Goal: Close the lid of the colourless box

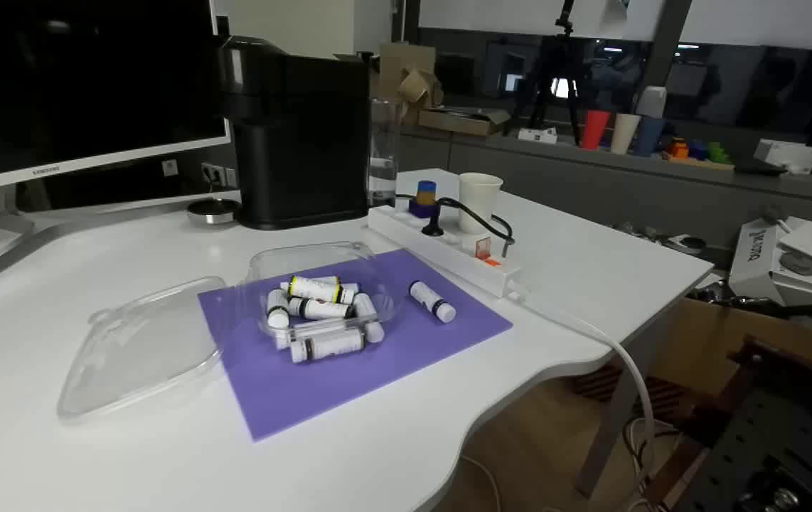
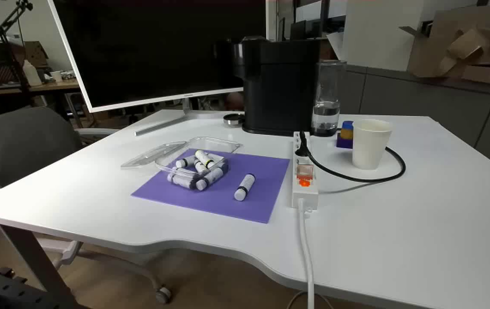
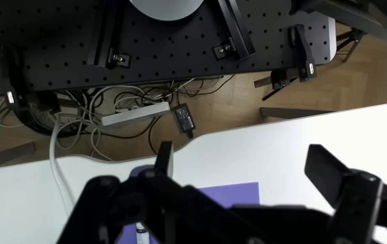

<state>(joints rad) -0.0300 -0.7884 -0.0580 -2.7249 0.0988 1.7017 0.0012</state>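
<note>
Clear lid (image 1: pixel 146 348) lying beside the colourless box (image 1: pixel 313 254), well apart from the gripper (image 3: pixel 241 159), whose fingers (image 3: pixel 163 157) are spread wide.

In an exterior view the lid sits at the left of the frame on the white table (image 1: pixel 129 469), its long extent slanting from lower left to upper right, the corner tab (image 1: pixel 98 314) toward the upper left; its right edge overlaps the purple mat (image 1: pixel 392 355). Just right of it, the box stands upright on the mat with labelled bottles (image 1: pixel 328 346) inside; whether lid and box join cannot be told. In the wrist view the fingers show against table and mat.
</note>
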